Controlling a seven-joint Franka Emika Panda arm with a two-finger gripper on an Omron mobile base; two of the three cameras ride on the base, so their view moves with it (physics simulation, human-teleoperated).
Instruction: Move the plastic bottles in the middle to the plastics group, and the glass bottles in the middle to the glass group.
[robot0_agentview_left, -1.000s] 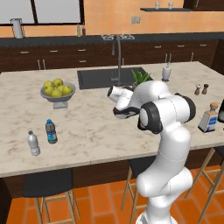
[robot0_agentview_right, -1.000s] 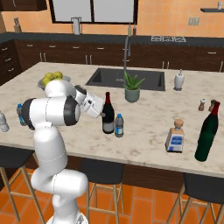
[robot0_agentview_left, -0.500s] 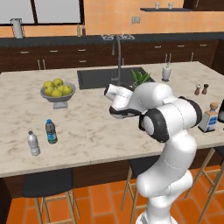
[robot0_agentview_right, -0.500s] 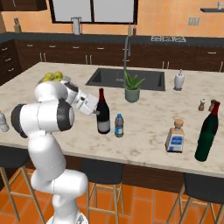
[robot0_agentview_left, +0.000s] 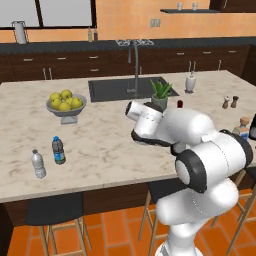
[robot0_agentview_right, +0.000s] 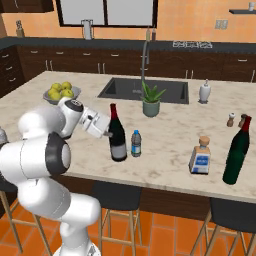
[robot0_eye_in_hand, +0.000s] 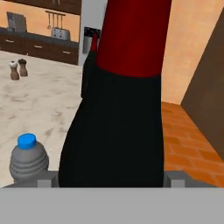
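Note:
A tall dark wine bottle with a reddish top is held in my gripper, tilted a little; its red top peeks over my arm. My gripper is closed on it, its fingers straddling the bottle's body, one fingertip close on each side. Right beside it stands the small dark water bottle with a blue cap. The squat pale bottle with a tan cap stands further right. The glass group's dark bottle is at the far right. Both plastics group bottles, clear and dark, stand near the counter's left front.
A bowl of yellow-green fruit sits left of the sink. A potted plant stands just behind the middle bottles. A soap dispenser and salt and pepper shakers are at the back right. Stools line the front edge.
My arm has drawn back with the wine bottle, and the gripper still sits around its body. The other bottles have stayed put.

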